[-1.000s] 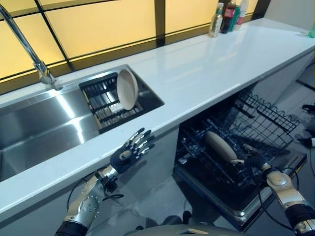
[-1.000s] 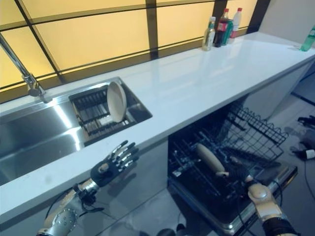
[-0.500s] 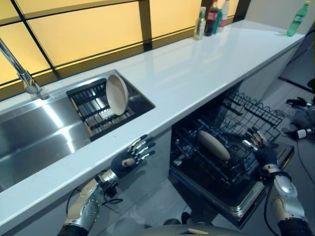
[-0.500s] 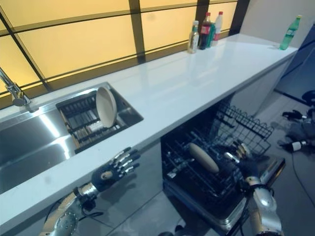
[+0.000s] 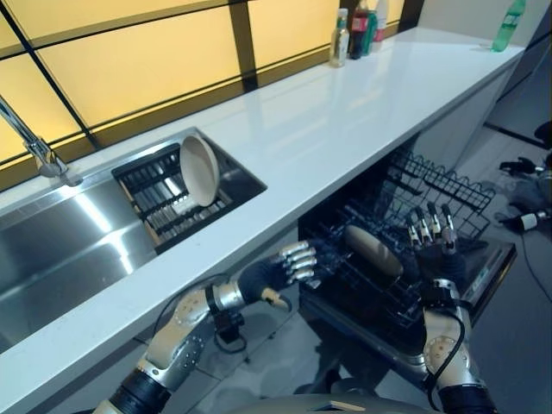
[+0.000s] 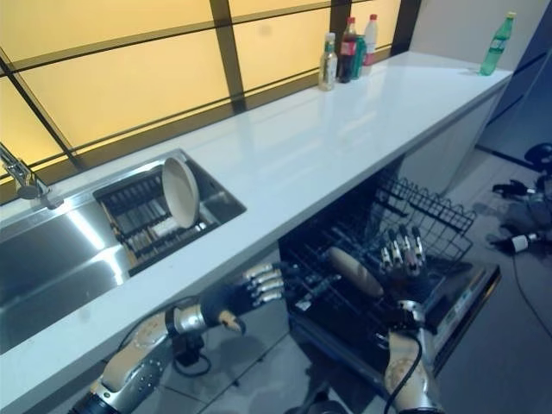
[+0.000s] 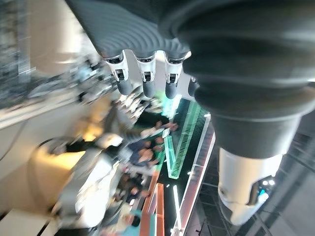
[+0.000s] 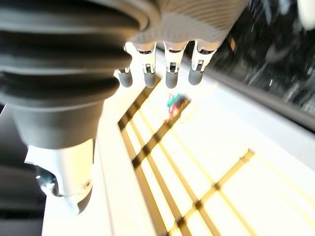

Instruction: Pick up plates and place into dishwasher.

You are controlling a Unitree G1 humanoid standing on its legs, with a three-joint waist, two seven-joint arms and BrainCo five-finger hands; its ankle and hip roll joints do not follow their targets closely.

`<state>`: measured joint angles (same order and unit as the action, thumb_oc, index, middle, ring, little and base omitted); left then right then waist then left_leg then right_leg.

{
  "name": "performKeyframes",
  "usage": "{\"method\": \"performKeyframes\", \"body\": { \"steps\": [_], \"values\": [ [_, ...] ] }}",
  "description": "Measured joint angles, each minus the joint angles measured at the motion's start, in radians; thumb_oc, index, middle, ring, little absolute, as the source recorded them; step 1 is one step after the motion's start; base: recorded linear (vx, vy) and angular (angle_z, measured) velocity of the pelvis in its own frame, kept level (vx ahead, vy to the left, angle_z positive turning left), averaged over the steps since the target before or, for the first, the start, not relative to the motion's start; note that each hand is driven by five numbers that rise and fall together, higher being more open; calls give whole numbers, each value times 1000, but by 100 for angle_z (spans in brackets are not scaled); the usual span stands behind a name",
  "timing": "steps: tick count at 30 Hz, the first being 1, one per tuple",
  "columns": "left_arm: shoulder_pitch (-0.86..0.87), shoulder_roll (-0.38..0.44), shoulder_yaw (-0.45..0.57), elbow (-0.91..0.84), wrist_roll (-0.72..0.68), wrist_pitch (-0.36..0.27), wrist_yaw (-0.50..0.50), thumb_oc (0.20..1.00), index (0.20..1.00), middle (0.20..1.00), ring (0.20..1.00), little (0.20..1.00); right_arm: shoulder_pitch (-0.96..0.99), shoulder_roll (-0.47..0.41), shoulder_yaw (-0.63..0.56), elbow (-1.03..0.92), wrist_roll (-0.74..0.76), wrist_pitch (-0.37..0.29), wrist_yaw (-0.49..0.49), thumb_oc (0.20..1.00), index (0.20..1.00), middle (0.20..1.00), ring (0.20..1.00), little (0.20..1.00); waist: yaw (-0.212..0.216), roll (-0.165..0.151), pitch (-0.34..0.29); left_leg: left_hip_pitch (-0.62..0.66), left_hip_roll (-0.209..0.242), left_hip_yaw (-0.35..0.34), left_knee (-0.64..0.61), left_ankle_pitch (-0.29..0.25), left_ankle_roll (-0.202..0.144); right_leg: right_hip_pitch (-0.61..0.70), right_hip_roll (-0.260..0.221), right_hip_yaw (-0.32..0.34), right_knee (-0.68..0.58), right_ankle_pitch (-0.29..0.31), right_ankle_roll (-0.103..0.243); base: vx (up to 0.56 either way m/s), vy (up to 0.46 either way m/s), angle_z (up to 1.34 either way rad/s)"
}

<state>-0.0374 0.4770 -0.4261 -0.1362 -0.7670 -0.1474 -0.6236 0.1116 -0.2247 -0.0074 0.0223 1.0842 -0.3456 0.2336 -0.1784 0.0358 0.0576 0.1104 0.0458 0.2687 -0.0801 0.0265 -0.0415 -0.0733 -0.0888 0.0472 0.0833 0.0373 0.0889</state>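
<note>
The left hand point(image 5: 274, 274) hangs below the front edge of the countertop point(image 5: 345, 121), palm empty, its fingers relaxed and gently bent toward the open dishwasher point(image 5: 483, 285) just beside it; it grasps nothing. The right hand point(image 5: 431, 246) stands raised over the dishwasher's pulled-out lower rack point(image 5: 362, 285), fingers straight and pointing upward, released and holding nothing; its own wrist view confirms extended fingers with nothing between them and the thumb. Just beside the right hand, on the side toward the left hand, one beige plate point(image 5: 373, 251) lies tilted among the tines of the lower rack, apart from both hands. Beyond the right hand, a second wire rack point(image 5: 448, 194) sits further out, under the counter's edge. Farther from the left hand, up on the counter level, a steel sink point(image 5: 78, 233) holds a dark drying rack point(image 5: 164, 203), and a second beige plate point(image 5: 198, 170) stands on edge in that rack, leaning slightly. A tap point(image 5: 34, 151) rises at the sink's far rim. Farthest from both hands, a group of bottles point(image 5: 355, 33) stands by the window at the counter's back, and a green bottle point(image 6: 492, 43) stands alone near the counter's far end.
</note>
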Motion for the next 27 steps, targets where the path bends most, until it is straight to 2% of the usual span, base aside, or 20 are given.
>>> {"method": "performKeyframes", "body": {
  "steps": [2,7,11,14,19,22,23,27],
  "values": [
    [-1,-8,65,-6,9,-46,71,1000,1000,1000,1000,1000,23,-2,12,-51,-8,0,13,1000,1000,1000,1000,1000,1,0,0,0,-1,-1,-2,1,1,-1,-1,0,1,-1,1,0,0,0],
    [-2,-3,311,-9,120,-187,249,1000,1000,1000,1000,1000,101,-46,14,-86,-24,34,85,1000,1000,1000,1000,1000,2,-4,-2,-1,0,-10,-8,2,3,-2,-4,-3,1,-5,5,2,-8,3],
    [-23,66,398,-3,381,-279,402,1000,1000,1000,1000,1000,119,-64,15,-86,-23,71,120,1000,1000,1000,1000,1000,1,-15,-5,1,-6,-16,-7,2,3,-2,-4,-7,2,-2,0,10,-2,4],
    [-94,200,399,35,605,-300,499,1000,1000,1000,1000,1000,108,-72,14,-86,-23,91,139,1000,1000,1000,1000,1000,3,-22,-11,3,-6,-17,-7,2,3,1,-4,-8,2,-2,0,0,0,0],
    [-236,400,381,192,873,-312,629,1000,1000,1000,1000,1000,88,-86,14,-84,-22,116,153,1000,1000,1000,1000,1000,-1,-21,-19,8,-8,-15,-7,3,4,1,-6,-5,8,-2,1,4,3,-1],
    [-316,532,328,315,1029,-327,716,1000,1000,1000,1000,1000,88,-116,7,-82,-21,136,156,1000,1000,1000,1000,1000,-8,-16,-26,10,-8,-11,-7,3,4,2,-6,-3,9,-2,0,6,5,-1],
    [-346,577,295,355,1071,-335,750,1000,1000,1000,1000,1000,88,-121,5,-81,-21,137,156,1000,1000,1000,1000,1000,-22,-15,-30,10,-8,-11,-7,3,4,2,-6,-3,9,-2,0,0,0,0],
    [-462,695,146,404,1203,-337,782,1000,1000,1000,1000,1000,84,-158,6,-73,-20,154,161,1000,1000,1000,1000,1000,-27,-4,-38,17,-9,-11,-8,3,4,9,-8,-3,9,-2,1,0,0,0]
  ]
}}
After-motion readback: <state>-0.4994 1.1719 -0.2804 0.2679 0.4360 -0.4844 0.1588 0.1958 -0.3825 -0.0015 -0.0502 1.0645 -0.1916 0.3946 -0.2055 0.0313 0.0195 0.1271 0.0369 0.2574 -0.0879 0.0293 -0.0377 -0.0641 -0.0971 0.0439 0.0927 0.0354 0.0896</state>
